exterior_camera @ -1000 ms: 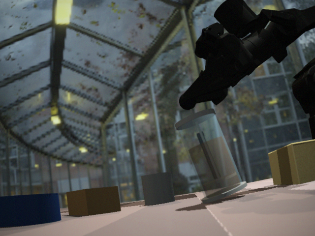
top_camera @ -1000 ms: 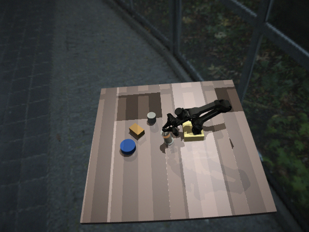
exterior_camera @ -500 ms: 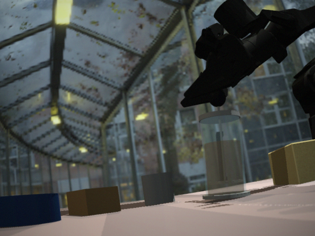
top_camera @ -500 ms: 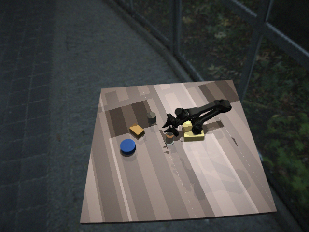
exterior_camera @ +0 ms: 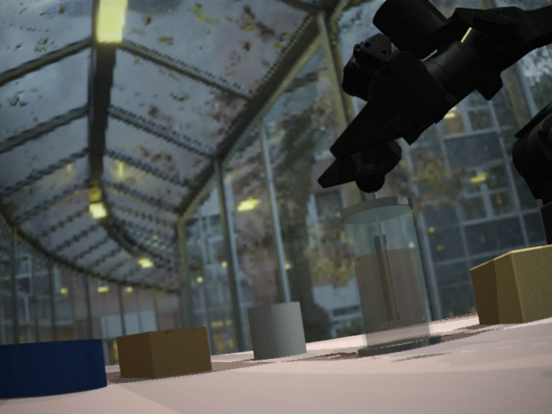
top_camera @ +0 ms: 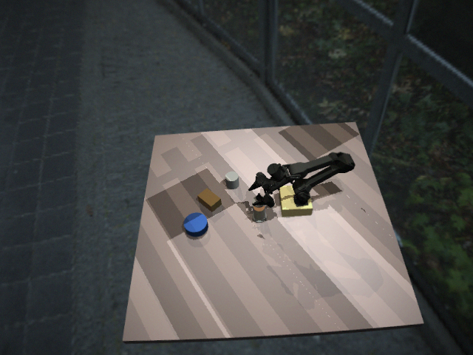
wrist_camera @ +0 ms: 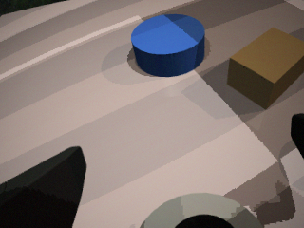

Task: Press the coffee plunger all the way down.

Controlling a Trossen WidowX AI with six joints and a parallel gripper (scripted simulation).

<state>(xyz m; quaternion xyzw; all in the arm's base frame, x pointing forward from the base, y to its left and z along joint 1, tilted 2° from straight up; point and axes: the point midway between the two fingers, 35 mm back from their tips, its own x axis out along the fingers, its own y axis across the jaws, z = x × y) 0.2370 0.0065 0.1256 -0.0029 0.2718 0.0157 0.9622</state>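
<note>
Exterior view: the press (top_camera: 259,215) (exterior_camera: 392,289) (wrist_camera: 161,211) stands upright on the worktop (top_camera: 267,305) (exterior_camera: 267,387) (wrist_camera: 119,123), its base level with it. The black knob (exterior_camera: 371,181) (wrist_camera: 204,222) sits a little above the lid (exterior_camera: 376,209) (wrist_camera: 178,206), with a short bit of rod showing between them. Brown contents fill the lower part of the glass.

The end effector (top_camera: 253,197) (exterior_camera: 326,167) (wrist_camera: 188,142) is wide open and grips nothing. Its fingers are spread well apart above the lid, and the arm (top_camera: 321,164) (exterior_camera: 445,66) slopes down to them. The wrist view has the knob at its lower edge, partly cut off; from above, it is probably lost among the dark gripper parts.

A yellow block (top_camera: 295,211) (exterior_camera: 535,285) lies near the press, under the arm's foot. On the other side are a grey cylinder (top_camera: 232,180) (exterior_camera: 277,330), a brown block (top_camera: 209,199) (exterior_camera: 165,352) (wrist_camera: 268,62) and a blue disc (top_camera: 196,224) (exterior_camera: 51,367) (wrist_camera: 168,45), all apart from the press. The block and disc are near each other, not touching.
</note>
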